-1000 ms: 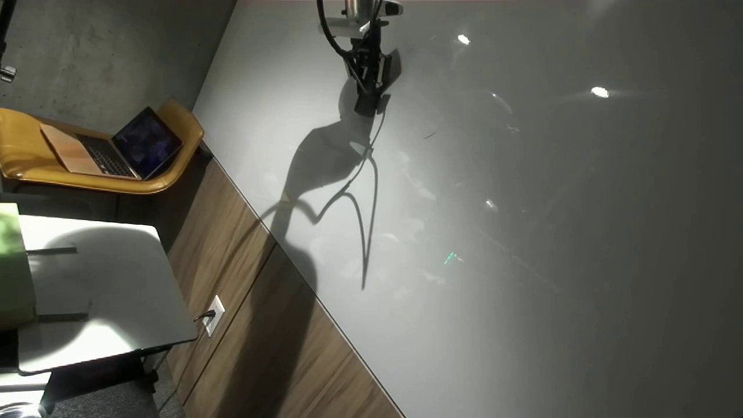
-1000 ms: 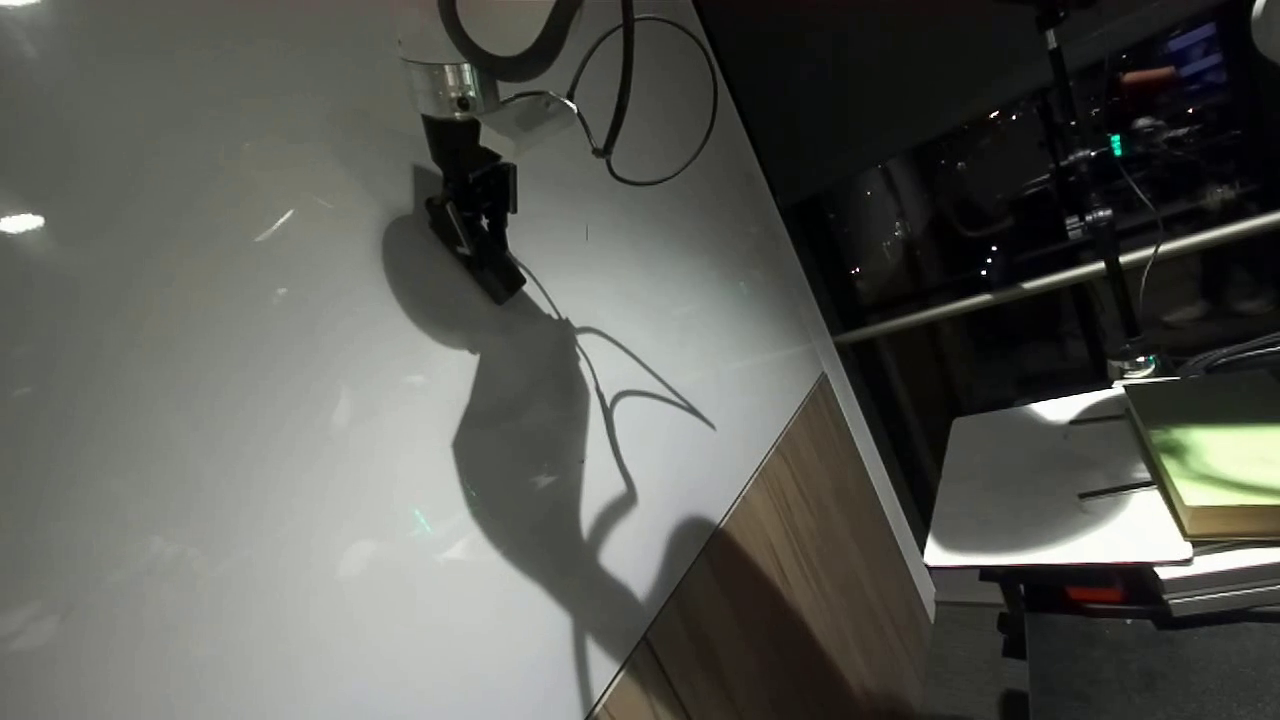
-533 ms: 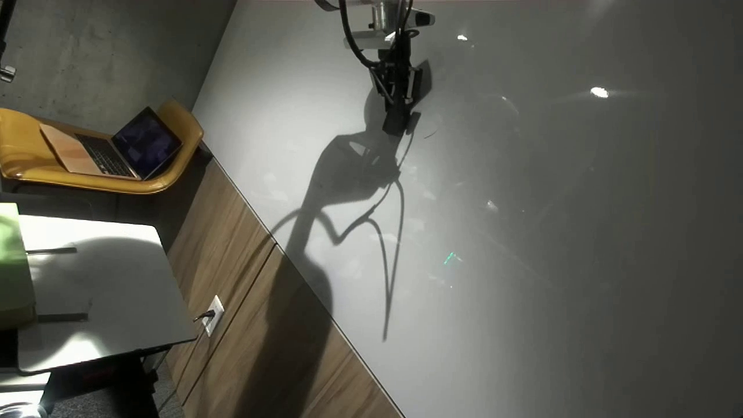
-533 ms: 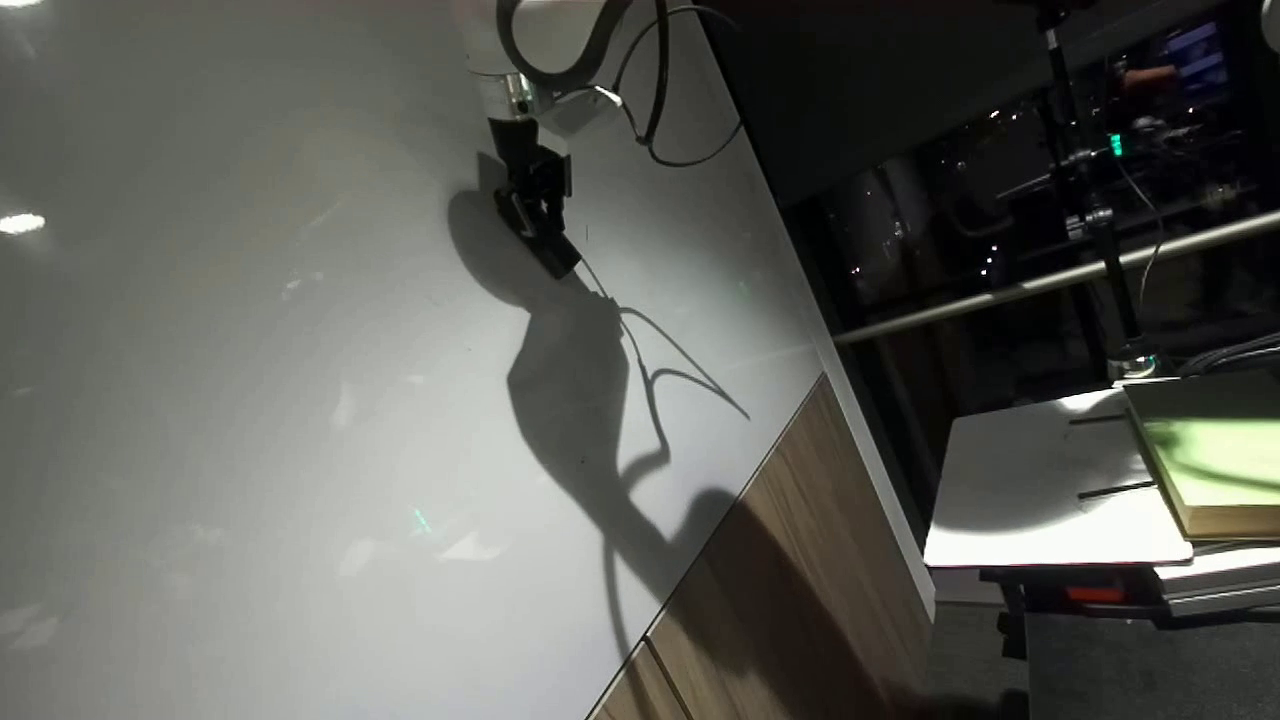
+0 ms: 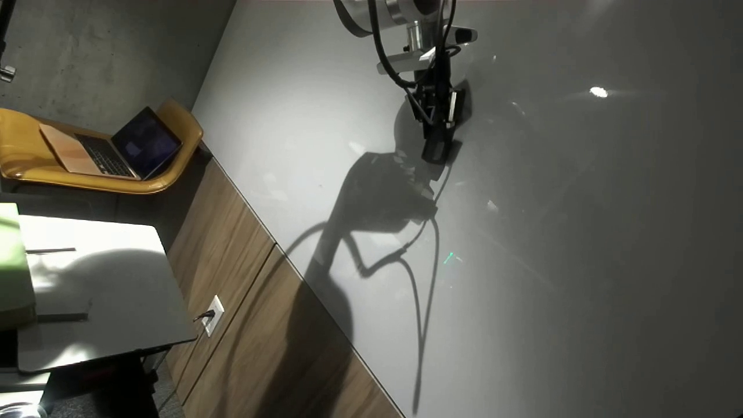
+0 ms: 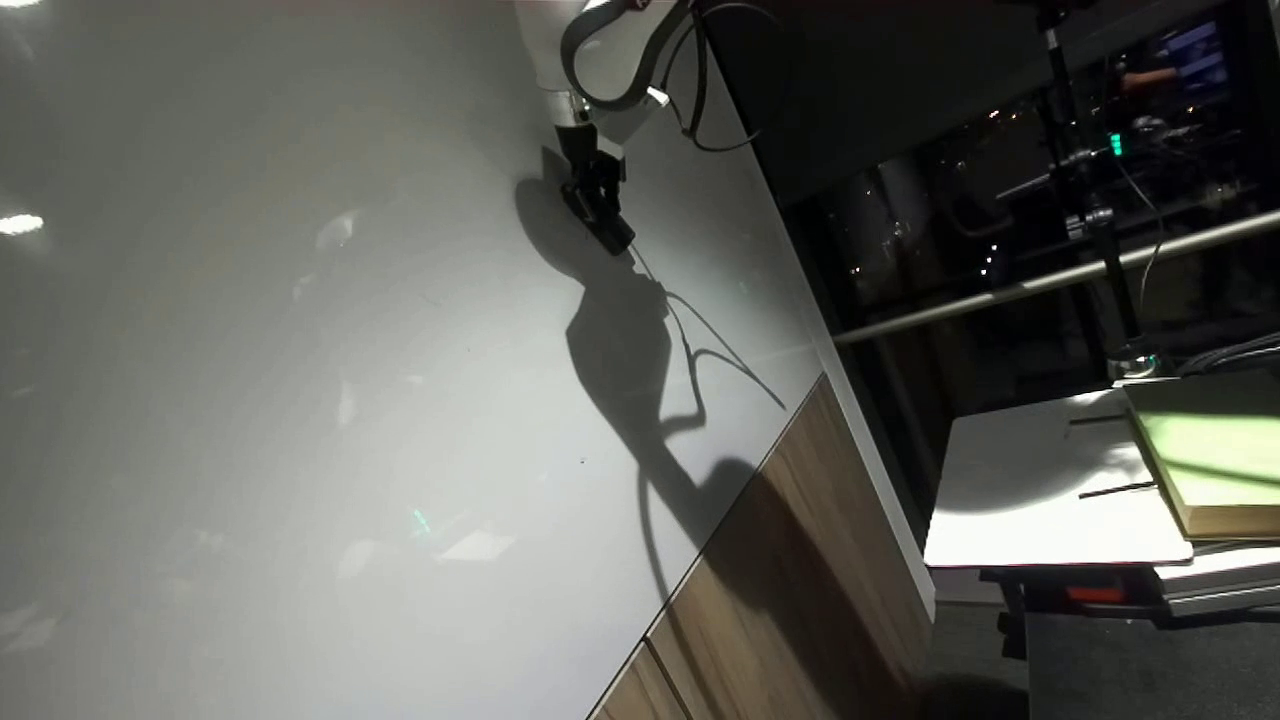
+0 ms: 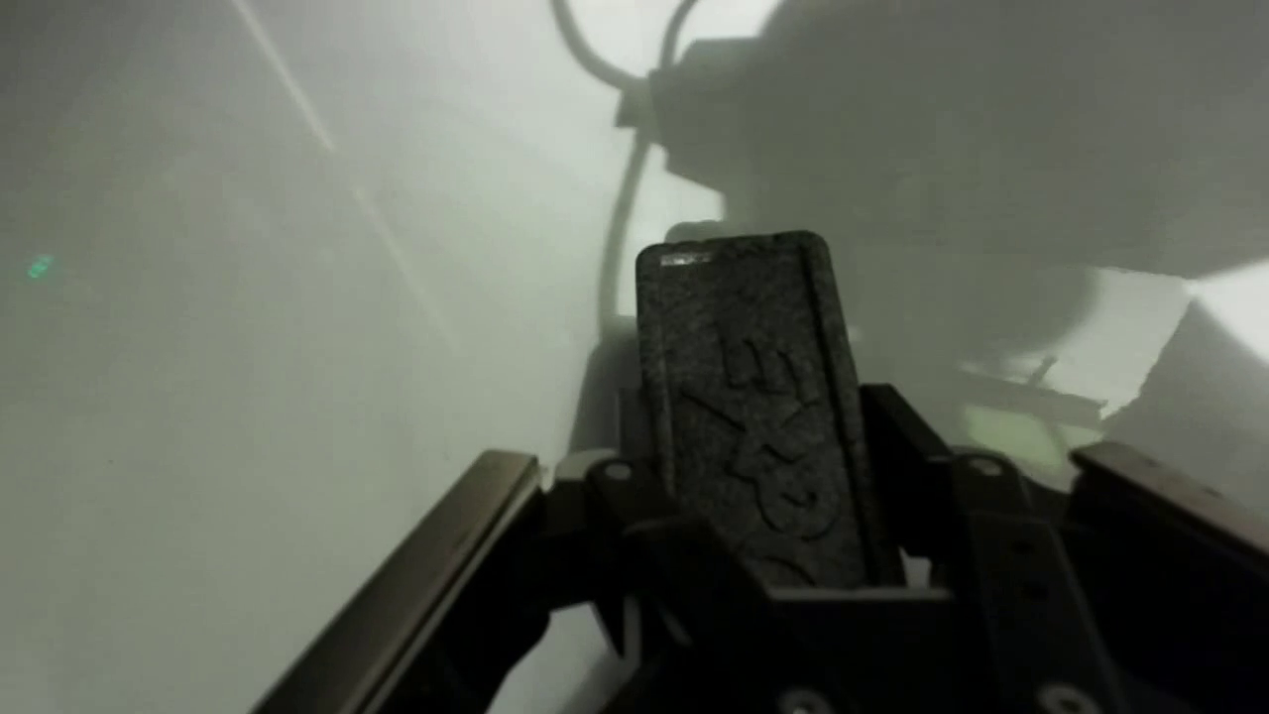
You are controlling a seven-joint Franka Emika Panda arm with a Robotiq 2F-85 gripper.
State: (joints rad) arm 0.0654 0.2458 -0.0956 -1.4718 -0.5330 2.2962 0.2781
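- In the foreground of the wrist view, the gripper (image 7: 761,446) clenches a dark, speckled rectangular block (image 7: 749,397), gripping it along both long sides.
- Across the block's face run dark strokes like sideways lettering, too blurred to read with certainty.
- Directly behind the block spreads a glossy white board (image 7: 248,416) with pale smudges; whether the two touch, I cannot tell.
- On the board lie the arm's shadow (image 6: 620,345) and a small green glint (image 5: 449,258).
- Along the board's edge runs a wood panel (image 5: 215,244), bearing a white wall outlet (image 5: 215,319) with a plug (image 5: 208,314) in it.
- Well apart from the gripper, a white table (image 6: 1020,460) stands in both exterior views, partly hidden by a thick green slab (image 6: 1225,450).
- Farther off, an open laptop (image 5: 107,155) rests on a yellow chair (image 5: 20,145), its keys and screen too small to read.
- Beyond the table in an exterior view, green lit figures (image 6: 1116,145) glow on a dark stand (image 6: 1104,245), also illegible.
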